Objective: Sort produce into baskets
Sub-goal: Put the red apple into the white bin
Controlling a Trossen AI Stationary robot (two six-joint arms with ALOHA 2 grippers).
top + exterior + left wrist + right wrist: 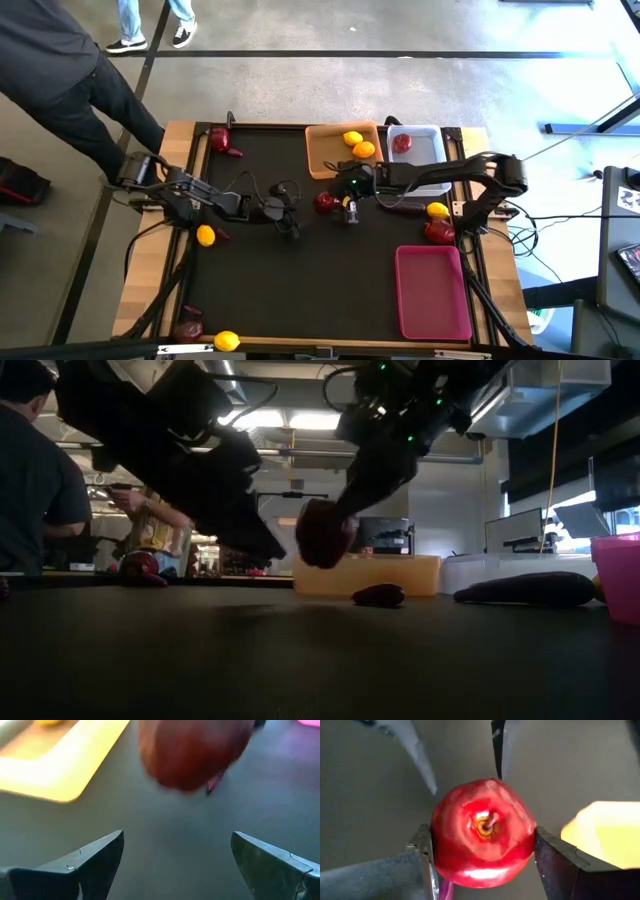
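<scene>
Right wrist view says it plainly: the right gripper (482,857) is clamped on a red apple (482,837), a finger pressed to either side and the stem facing the camera. From above, that gripper (330,200) sits over the middle of the table (300,280), just on the near side of the orange basket (322,150), and the low view shows the apple (322,532) hanging clear of the surface. The left gripper (287,208) hovers just to the left of it, fingers (92,857) spread apart and empty, the apple looming in front of them. So the step in hand looks like carrying an apple off to its basket. The white basket (430,132), far right, already holds one red apple (402,143), while the orange basket has two yellow-orange citrus (357,144); the likely call is a swing right and away to the white one, then a release above its floor. The pink basket (432,292) sits near right.
</scene>
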